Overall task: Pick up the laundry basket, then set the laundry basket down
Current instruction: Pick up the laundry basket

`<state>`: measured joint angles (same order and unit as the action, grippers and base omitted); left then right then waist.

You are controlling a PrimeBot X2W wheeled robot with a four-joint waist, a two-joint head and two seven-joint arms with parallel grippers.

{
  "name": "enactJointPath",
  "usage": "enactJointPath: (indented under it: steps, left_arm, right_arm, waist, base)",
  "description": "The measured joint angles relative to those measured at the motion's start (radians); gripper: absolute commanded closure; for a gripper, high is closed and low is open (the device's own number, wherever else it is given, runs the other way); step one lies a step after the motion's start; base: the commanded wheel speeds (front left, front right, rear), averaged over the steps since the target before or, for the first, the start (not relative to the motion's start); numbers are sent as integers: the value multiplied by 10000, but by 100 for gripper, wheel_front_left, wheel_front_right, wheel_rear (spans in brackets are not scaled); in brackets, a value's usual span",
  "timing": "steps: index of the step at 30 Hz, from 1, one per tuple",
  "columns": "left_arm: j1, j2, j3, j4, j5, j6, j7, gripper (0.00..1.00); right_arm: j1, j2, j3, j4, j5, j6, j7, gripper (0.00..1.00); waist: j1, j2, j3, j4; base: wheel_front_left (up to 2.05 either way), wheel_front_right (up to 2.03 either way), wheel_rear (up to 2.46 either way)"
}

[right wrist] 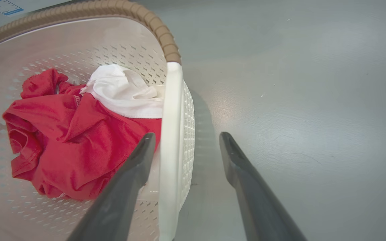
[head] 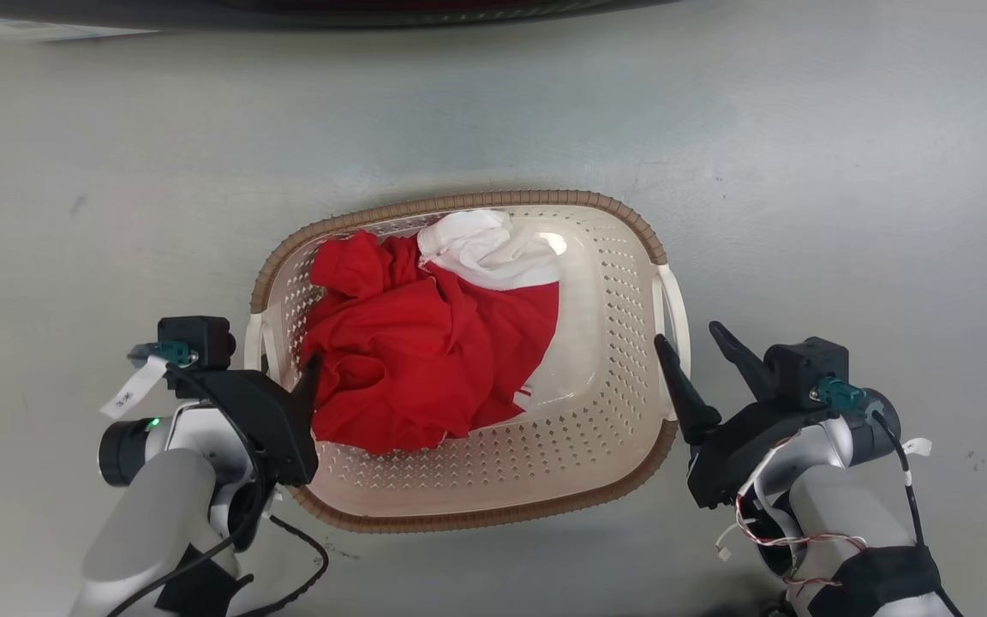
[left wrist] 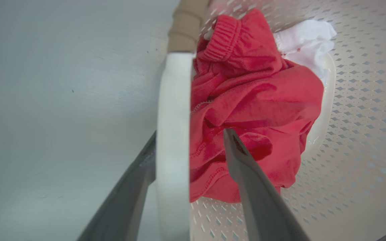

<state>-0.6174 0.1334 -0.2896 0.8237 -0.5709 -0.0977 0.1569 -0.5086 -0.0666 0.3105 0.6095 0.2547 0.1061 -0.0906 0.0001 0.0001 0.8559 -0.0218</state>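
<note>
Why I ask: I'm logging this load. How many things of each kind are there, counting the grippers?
Laundry basket: 1
Red cloth bundle: 1
White cloth: 1
Grippers: 2, the left gripper and the right gripper, both open
Total: 5

Legible text: none.
- White paper tag on the cable at the left wrist: small dark marks, too small to read.
- Second white tag on the right wrist wiring: nothing readable.
- Sheet on the floor beyond the laundry basket: blue print, blurred, unreadable.
</note>
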Motion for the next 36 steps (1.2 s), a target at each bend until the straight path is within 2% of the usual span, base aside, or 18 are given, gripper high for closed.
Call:
enactJointPath:
  steps: [1, 2, 23, 36]
  left_arm:
    - [-44, -13, -8, 86, 0, -2, -2, 100]
    - [-114, -31, -6, 174, -15, -4, -2, 100]
    - [-825, -382, -207, 1716, -374, -180, -182, 100]
    - [-1398, -606, -458, 2673, -675, -180, 493, 100]
  right_arm:
    - [-56, 2, 12, 77, 25, 10, -2, 67]
    - [-113, 2, 23, 142, 31, 12, -2, 100]
    - [-880, 48, 334, 1494, 546, 146, -31, 100]
    - [-2038, 50, 652, 3141, 761, 174, 1229, 100]
  waist:
    - [0, 0, 10, 5]
    - [-2, 0, 19, 10]
    - [-1, -1, -362, 90]
    - [-1, -1, -1683, 118]
  base:
    - [0, 0, 0]
    - [0, 0, 0]
    - [0, 0, 0]
    - [0, 0, 0]
